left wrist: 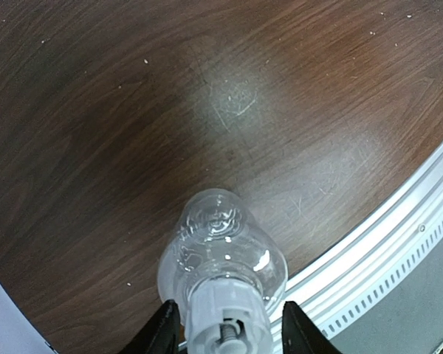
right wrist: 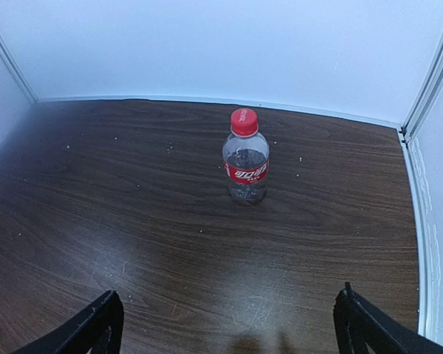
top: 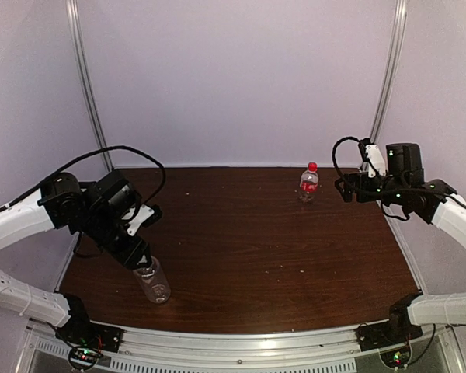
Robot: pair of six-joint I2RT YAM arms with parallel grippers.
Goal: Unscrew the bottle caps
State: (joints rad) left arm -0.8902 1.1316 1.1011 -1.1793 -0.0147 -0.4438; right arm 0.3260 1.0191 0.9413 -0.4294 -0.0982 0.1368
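The plain clear bottle [top: 154, 284] stands at the near left of the table, close to the front rail. My left gripper [top: 142, 263] is just above it. In the left wrist view the bottle [left wrist: 221, 243] is seen from above, and its white cap [left wrist: 225, 317] sits between my fingers [left wrist: 166, 328], with a small gap on each side. The left gripper [left wrist: 229, 332] is closing around the cap. The red-label bottle [top: 308, 185] with its red cap [top: 311, 166] stands upright at the far right. My right gripper [top: 343, 189] is beside it, apart. In the right wrist view that gripper [right wrist: 229, 295] is wide open and empty, facing the bottle [right wrist: 246, 173] and cap [right wrist: 244, 122].
The dark wood table [top: 241, 233] has white walls behind and on both sides. An aluminium rail [top: 241, 342] runs along its front edge and also shows in the left wrist view [left wrist: 399, 243]. A metal post [top: 89, 85] stands at the back left.
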